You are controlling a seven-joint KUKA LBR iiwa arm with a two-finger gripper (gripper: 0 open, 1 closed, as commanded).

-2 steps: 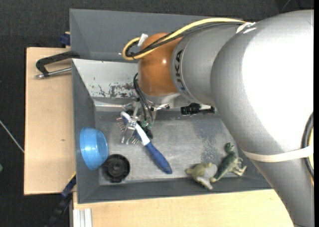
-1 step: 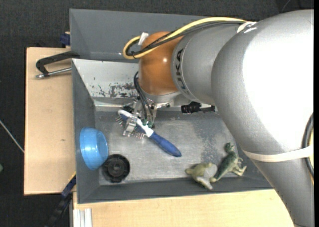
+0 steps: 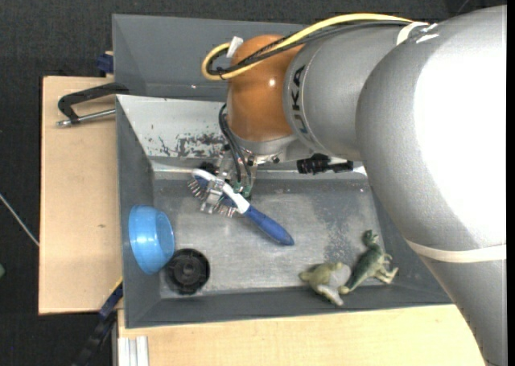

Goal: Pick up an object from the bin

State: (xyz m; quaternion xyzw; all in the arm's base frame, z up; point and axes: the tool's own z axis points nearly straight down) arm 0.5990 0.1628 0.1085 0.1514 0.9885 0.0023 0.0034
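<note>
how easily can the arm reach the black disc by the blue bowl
Probably yes: the black disc lies open from above on the bin floor, the arm close by. The blue bowl beside it and the front wall may crowd it.

grey metal bin (image 3: 338, 210) | floor, left: blue bowl (image 3: 150, 237) tipped on its side, black round cap (image 3: 187, 269) just beside it | middle: blue-and-white dish brush | front right: tan dinosaur (image 3: 324, 280) touching green dinosaur (image 3: 368, 264)
</note>
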